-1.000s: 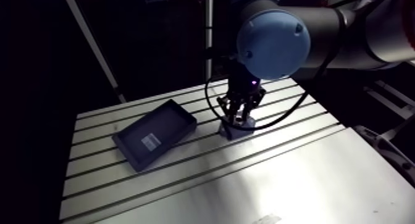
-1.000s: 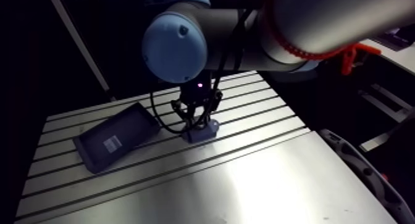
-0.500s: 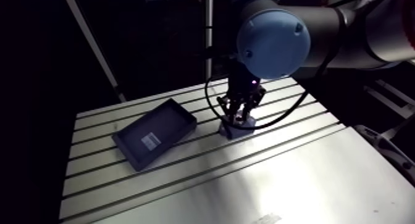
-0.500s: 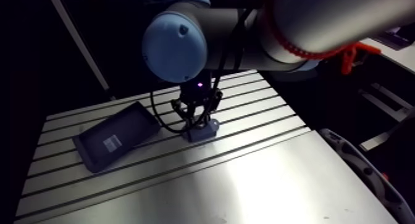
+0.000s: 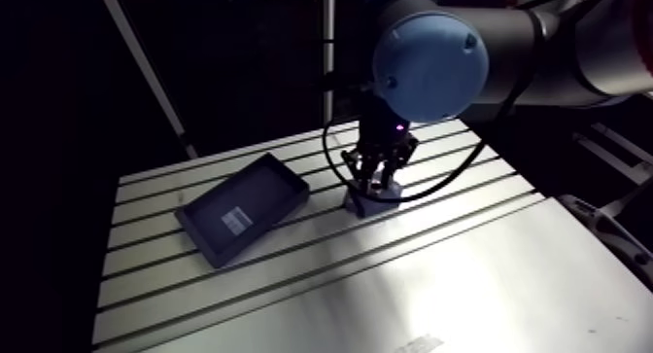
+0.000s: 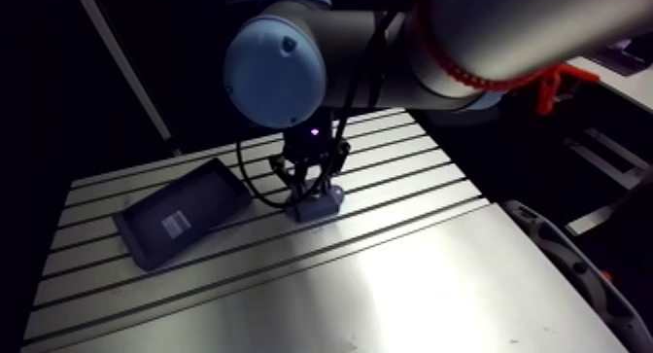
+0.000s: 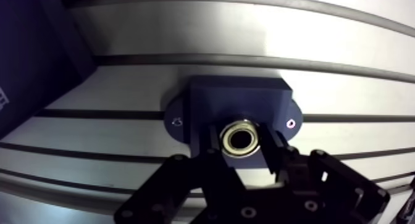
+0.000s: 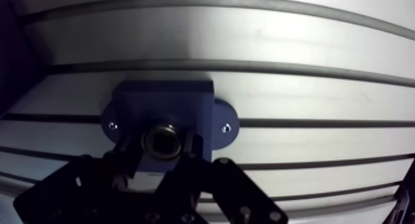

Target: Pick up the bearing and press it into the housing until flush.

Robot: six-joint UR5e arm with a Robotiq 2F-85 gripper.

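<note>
Centrally, shiny ringed bearing, dark-blue housing

- I see my arm come in from the top, with its big blue joint up high.
- The wrist points straight down under that joint.
- The gripper sits low.
- Its two black fingers are a little apart and squeeze the bearing, one on each side.
</note>
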